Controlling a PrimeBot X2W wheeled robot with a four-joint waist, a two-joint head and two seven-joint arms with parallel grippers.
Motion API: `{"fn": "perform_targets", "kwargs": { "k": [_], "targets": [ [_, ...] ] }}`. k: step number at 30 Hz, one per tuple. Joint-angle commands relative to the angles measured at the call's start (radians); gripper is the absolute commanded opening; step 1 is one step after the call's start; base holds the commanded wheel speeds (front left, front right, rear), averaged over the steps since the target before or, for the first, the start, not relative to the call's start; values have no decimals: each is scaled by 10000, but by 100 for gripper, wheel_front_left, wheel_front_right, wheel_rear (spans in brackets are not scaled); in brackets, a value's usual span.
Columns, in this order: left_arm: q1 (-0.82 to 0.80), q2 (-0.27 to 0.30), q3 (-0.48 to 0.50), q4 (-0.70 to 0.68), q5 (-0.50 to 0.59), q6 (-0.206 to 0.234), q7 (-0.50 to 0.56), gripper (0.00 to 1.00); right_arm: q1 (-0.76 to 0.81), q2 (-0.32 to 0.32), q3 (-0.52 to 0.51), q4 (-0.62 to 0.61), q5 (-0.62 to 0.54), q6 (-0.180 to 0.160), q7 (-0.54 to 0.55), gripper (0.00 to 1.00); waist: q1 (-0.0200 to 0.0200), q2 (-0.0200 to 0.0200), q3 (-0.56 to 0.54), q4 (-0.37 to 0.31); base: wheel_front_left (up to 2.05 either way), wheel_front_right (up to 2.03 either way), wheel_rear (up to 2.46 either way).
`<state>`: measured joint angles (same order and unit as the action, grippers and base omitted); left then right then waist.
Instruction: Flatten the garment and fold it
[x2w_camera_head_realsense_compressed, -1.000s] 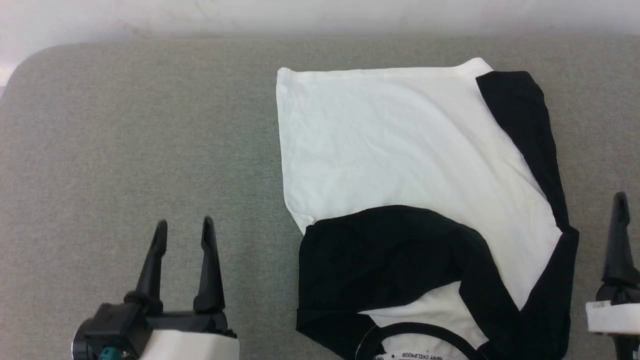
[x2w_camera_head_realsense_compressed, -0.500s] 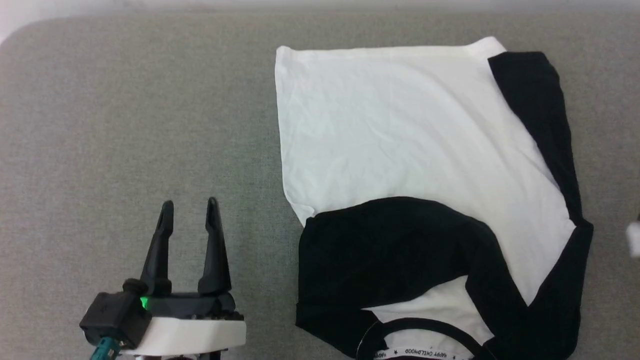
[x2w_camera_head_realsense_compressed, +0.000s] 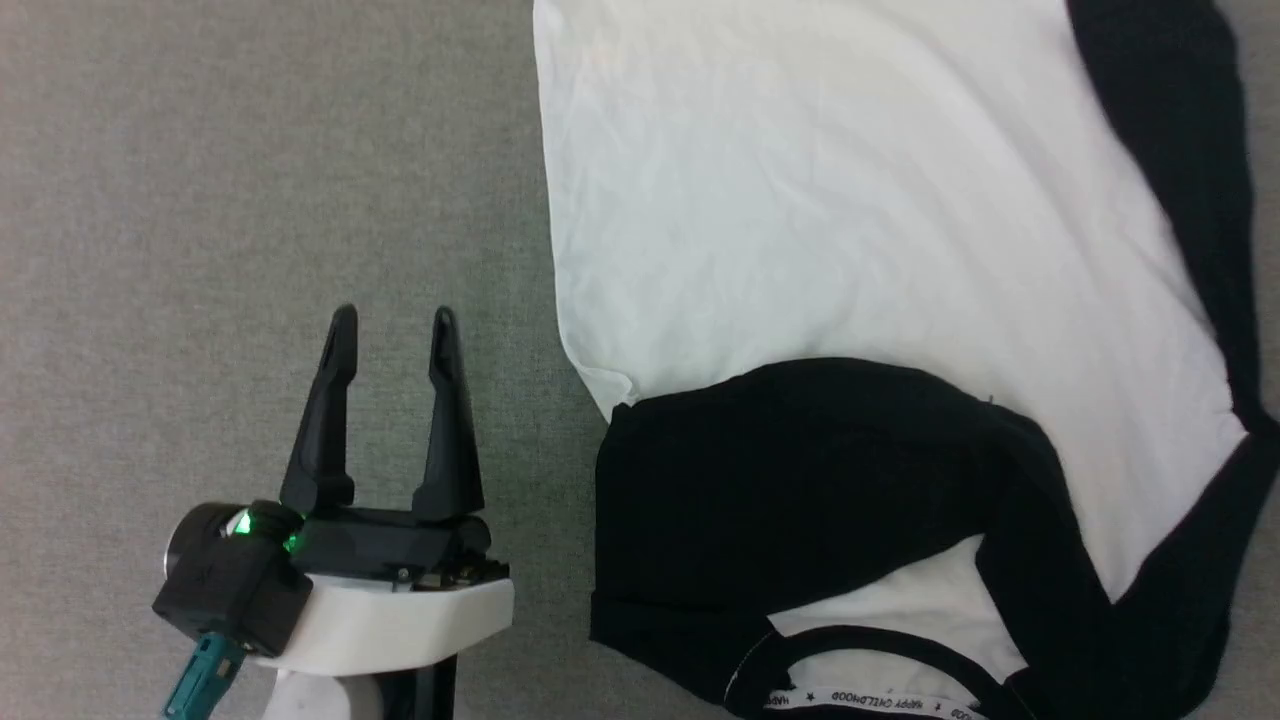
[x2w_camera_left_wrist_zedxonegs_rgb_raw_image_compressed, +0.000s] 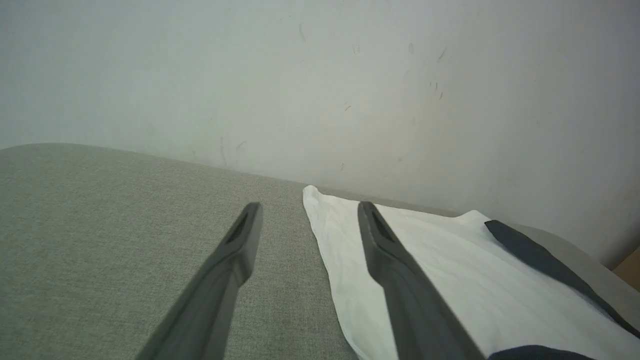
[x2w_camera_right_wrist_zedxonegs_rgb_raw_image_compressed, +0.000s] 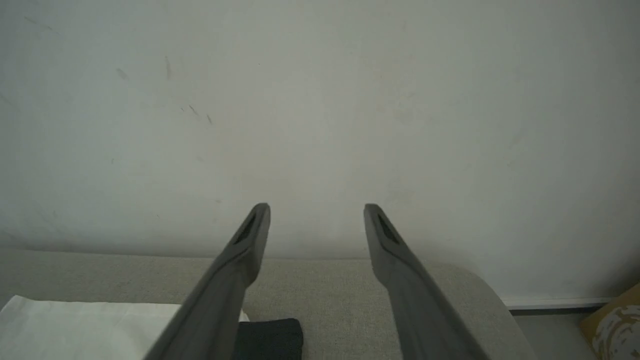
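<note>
On the flat grey cloth surface (x2w_camera_head_realsense_compressed: 200, 200) lies one white cotton T-shirt with black sleeves (x2w_camera_head_realsense_compressed: 800, 200), spread out with a few soft wrinkles. It has two black sleeves. One sleeve (x2w_camera_head_realsense_compressed: 800, 480) is folded over the white body on the side near the robot. The other sleeve (x2w_camera_head_realsense_compressed: 1170, 150) runs along the shirt's right edge. One black neck trim (x2w_camera_head_realsense_compressed: 870, 655) curves at the bottom of the head view, with a white strip of tiny letters (x2w_camera_head_realsense_compressed: 860, 700) just under it. The left gripper (x2w_camera_head_realsense_compressed: 393, 315) is just beside the shirt's left edge, and it does not touch the shirt. Its two long dark fingers (x2w_camera_head_realsense_compressed: 325, 420) are a bit apart, and nothing is between them. Two little green lights (x2w_camera_head_realsense_compressed: 243, 522) glow on its black base, and one blue-green plug (x2w_camera_head_realsense_compressed: 200, 675) sticks out below. From the left wrist view, the left gripper (x2w_camera_left_wrist_zedxonegs_rgb_raw_image_compressed: 309, 206) points along the grey surface (x2w_camera_left_wrist_zedxonegs_rgb_raw_image_compressed: 100, 225) toward one pale wall (x2w_camera_left_wrist_zedxonegs_rgb_raw_image_compressed: 300, 75), with the shirt (x2w_camera_left_wrist_zedxonegs_rgb_raw_image_compressed: 450, 280) to the right of it. The right gripper (x2w_camera_right_wrist_zedxonegs_rgb_raw_image_compressed: 316, 207) also has two dark fingers, spread wide and holding nothing. They point at the pale wall (x2w_camera_right_wrist_zedxonegs_rgb_raw_image_compressed: 320, 100). Low in that view you can see a white bit of the shirt (x2w_camera_right_wrist_zedxonegs_rgb_raw_image_compressed: 75, 325) and the end of one black sleeve (x2w_camera_right_wrist_zedxonegs_rgb_raw_image_compressed: 270, 340) on the grey surface (x2w_camera_right_wrist_zedxonegs_rgb_raw_image_compressed: 325, 290).
</note>
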<state>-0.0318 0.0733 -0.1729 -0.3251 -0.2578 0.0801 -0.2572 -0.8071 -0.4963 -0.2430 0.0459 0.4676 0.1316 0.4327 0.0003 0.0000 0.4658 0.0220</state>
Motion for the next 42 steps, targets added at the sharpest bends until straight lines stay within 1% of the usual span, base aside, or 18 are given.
{"fn": "perform_targets", "kwargs": {
  "k": [1, 4, 7, 11, 15, 23, 28, 29, 30, 31, 36, 42],
  "targets": [
    [-213, -54, -24, -96, 162, -58, -45, 100, -440, -104, 47, 369, -75, -9, 275, 100, -3, 0, 829, 258, 0, 0, 0],
    [-384, -104, -76, -186, 356, -111, -45, 100, -1050, -366, 297, 1154, -300, -9, 1023, 100, -3, 0, 1148, 424, 0, 0, 0],
    [-489, -144, -120, -270, 464, -135, -45, 100, -1359, -392, 388, 1803, -398, -9, 1760, 100, -3, 0, 1404, 595, 0, 0, 0],
    [-605, -186, -262, -339, 512, -140, -45, 100, -1408, -456, 442, 2297, -514, -9, 2579, 100, -3, 0, 1760, 854, 0, 0, 0],
    [-714, -212, -404, -343, 477, -86, -45, 100, -1321, -471, 436, 2404, -420, -9, 3197, 100, -3, 0, 2090, 1074, 0, 0, 0],
    [-924, -227, -594, -390, 354, 37, -45, 100, -1069, -670, 380, 2204, -567, -9, 3584, 100, -3, 0, 2598, 1381, 0, 0, 0],
    [-1054, -229, -742, -365, 326, 113, -45, 100, -918, -639, 291, 2209, -703, -9, 3902, 100, -3, 0, 2806, 1463, 0, 0, 0],
    [-1074, -229, -751, -360, 321, 126, -45, 100, -882, -621, 264, 2228, -748, -9, 4053, 88, -3, 0, 2825, 1470, 0, 0, 0],
    [-1088, -229, -757, -355, 320, 137, -45, 100, -856, -594, 238, 2221, -771, -9, 4201, 35, -3, 0, 2840, 1474, 0, 0, 0],
    [-1096, -229, -760, -347, 321, 147, -45, 100, -848, -550, 179, 2201, -793, -9, 4302, 0, -3, 0, 2850, 1467, 0, 0, 0],
    [-1129, -230, -734, -225, 338, 141, -45, 100, -868, -318, -38, 1908, -1083, -9, 4250, 0, -3, 0, 2714, 1347, 0, 0, 0],
    [-1114, -230, -634, 8, 434, 26, -45, 100, -778, -125, -230, 1702, -1151, -9, 3311, 0, -3, 0, 2069, 1036, 0, 0, 0]
  ]
}}
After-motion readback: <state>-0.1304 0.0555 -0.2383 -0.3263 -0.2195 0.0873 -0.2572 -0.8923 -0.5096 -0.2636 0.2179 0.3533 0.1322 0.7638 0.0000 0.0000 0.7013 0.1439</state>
